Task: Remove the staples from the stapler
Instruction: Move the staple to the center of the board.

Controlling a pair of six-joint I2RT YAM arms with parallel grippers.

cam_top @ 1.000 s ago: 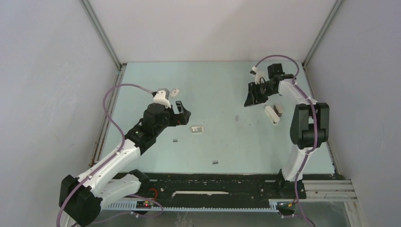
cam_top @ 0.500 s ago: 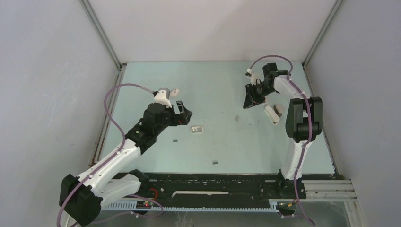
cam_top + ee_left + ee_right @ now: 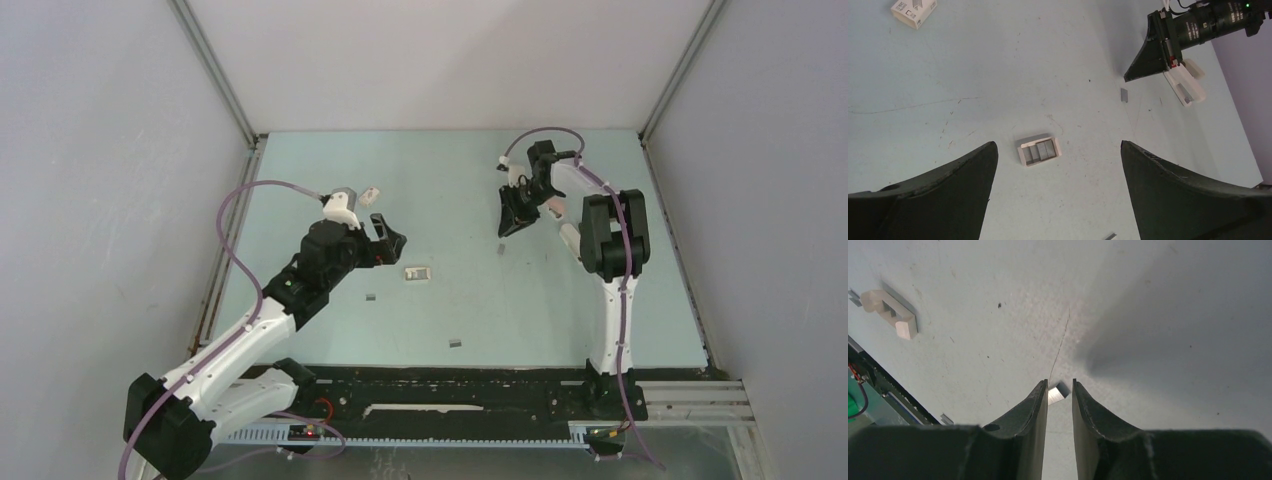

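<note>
A: Grey staple strip lies flat on the surface, just ahead of the right claw, its jaws barely apart, empty.
B: Too narrow: fingertips could knock it away. Meanwhile the left claw gapes, empty.

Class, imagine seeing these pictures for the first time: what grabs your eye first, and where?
The right gripper hangs just right of centre over the table, its narrow jaws framing a tiny grey staple strip. Left of centre, the left gripper gapes wide, pointed at a small white tray of more strips.
</note>
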